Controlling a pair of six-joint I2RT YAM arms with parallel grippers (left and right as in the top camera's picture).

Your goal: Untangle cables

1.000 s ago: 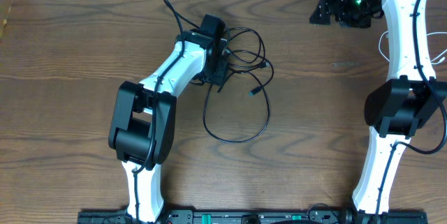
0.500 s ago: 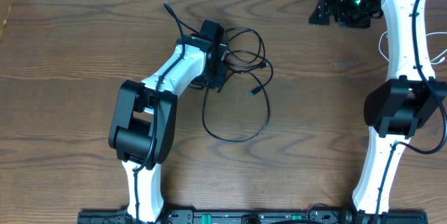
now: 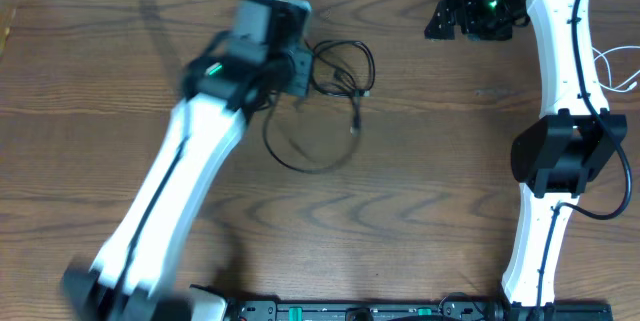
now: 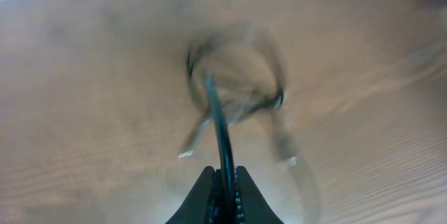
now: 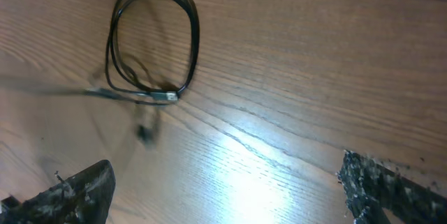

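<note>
The black cables [image 3: 342, 65] lie tangled at the table's back middle, with one long loop [image 3: 305, 164] trailing toward the front. My left gripper [image 3: 298, 69] is at the tangle's left side, blurred by motion. In the left wrist view it [image 4: 225, 185] is shut on a black cable strand [image 4: 218, 126] that runs up to the blurred coil [image 4: 234, 84]. My right gripper [image 3: 445, 21] hangs open at the back right, apart from the tangle. Its wrist view shows the black coil [image 5: 150, 42] far ahead of its wide-open fingers [image 5: 73, 192]. A white cord [image 3: 612, 63] shows at the right edge.
The wooden table [image 3: 420, 191] ends at a pale wall along the back. The right arm's white links [image 3: 560, 151] stand along the right side. A black rail [image 3: 350, 311] runs along the front edge.
My left gripper has shut on a black strand and the arm has swung up and left, dragging the tangle a little to the left. The right gripper shifted slightly left.
</note>
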